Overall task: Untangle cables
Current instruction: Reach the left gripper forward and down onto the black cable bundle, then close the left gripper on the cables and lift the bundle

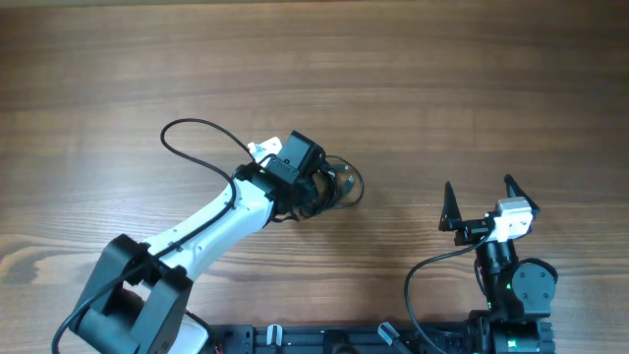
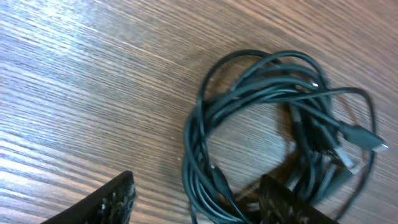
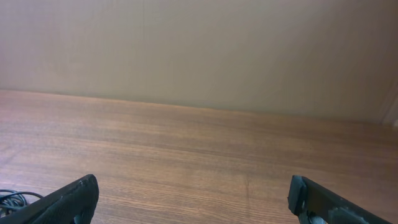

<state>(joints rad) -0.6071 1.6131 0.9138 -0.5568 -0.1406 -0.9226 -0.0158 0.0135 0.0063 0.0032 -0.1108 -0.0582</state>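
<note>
The cables (image 2: 273, 118) lie in one tangled black coil on the wooden table, with small plugs and a silvery tip at the coil's right side (image 2: 364, 140). In the overhead view the coil (image 1: 344, 182) shows partly from under my left wrist. My left gripper (image 2: 199, 199) is open just above the coil, its fingers straddling the lower left strands without closing on them. My right gripper (image 1: 480, 202) is open and empty, held above the table at the right, apart from the coil. A bit of the coil shows at the left edge of the right wrist view (image 3: 9, 199).
The wooden table (image 1: 442, 79) stretches wide around the coil. A thicker black wire of the left arm (image 1: 192, 138) loops over the table to the left. A plain wall (image 3: 199, 50) stands behind the table's far edge.
</note>
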